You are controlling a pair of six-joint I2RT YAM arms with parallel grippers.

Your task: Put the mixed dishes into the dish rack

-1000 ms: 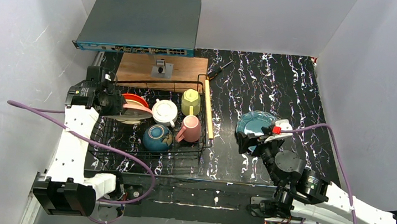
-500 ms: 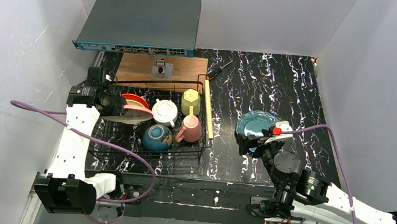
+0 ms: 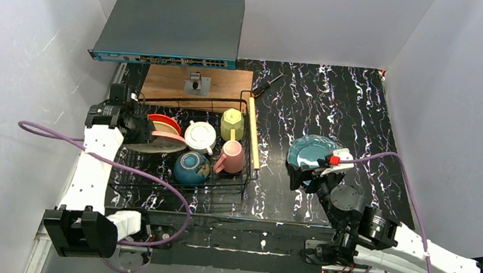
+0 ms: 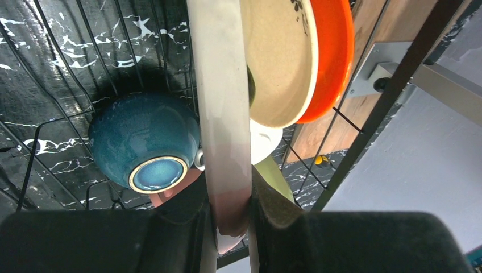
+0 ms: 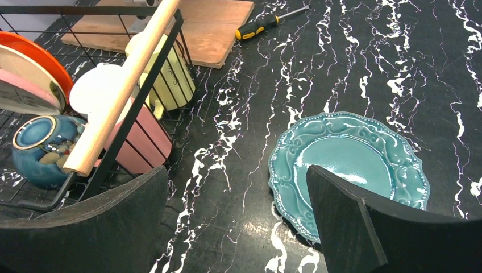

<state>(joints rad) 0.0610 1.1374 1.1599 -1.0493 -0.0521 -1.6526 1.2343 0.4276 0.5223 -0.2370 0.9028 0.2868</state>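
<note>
Over the last second the left fingers [image 4: 182,219] have carried the pale pink plate [image 4: 224,102] slightly rearward inside the dish rack [image 5: 122,85], nearer the orange plate [image 4: 332,57]. They are clenched on its rim. The plate stands on edge and runs straight away from them, its far end cut off. The right fingers [image 5: 364,227] gape, released, with the teal plate [image 5: 341,165] flat on the bench [image 5: 318,68] just beyond them.

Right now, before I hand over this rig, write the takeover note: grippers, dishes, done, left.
Left gripper: shut on the rim of a pale cream-pink round plate, inside the black wire dish rack beside a cream plate and an orange round plate.
Right gripper: open, by the teal scalloped round plate lying on the black marbled table.
Done: blue-teal bowl, white cup, yellow-green mug, pink mug are racked.
Left: release the held plate, load the teal plate.
</note>
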